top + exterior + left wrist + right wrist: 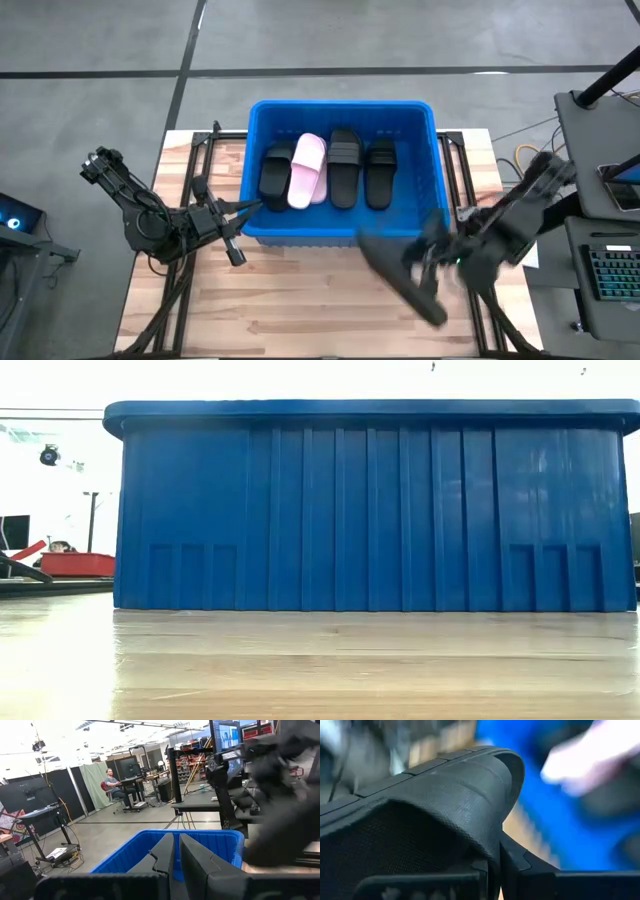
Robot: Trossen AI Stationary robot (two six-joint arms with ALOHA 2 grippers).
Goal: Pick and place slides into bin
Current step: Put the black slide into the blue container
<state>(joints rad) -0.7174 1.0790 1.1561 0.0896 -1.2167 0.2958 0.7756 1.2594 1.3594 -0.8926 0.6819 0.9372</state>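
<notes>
Wood counter [300, 300] carries the blue bin [340, 235] at its 12 o'clock half, holding five slides: black slide [276, 172], two overlapping pink slides [307, 170], then two more black slides [344, 168] toward 3 o'clock. Right hand [425, 262], at 4 o'clock of the bin just outside its near wall, is clamped on another black slide [400, 275], blurred, hanging over the counter with its strap pinched between the fingers [520, 865]. Left hand [232, 225] sits at 8 o'clock by the bin's corner, fingers [165, 855] pressed together, gripping nothing.
</notes>
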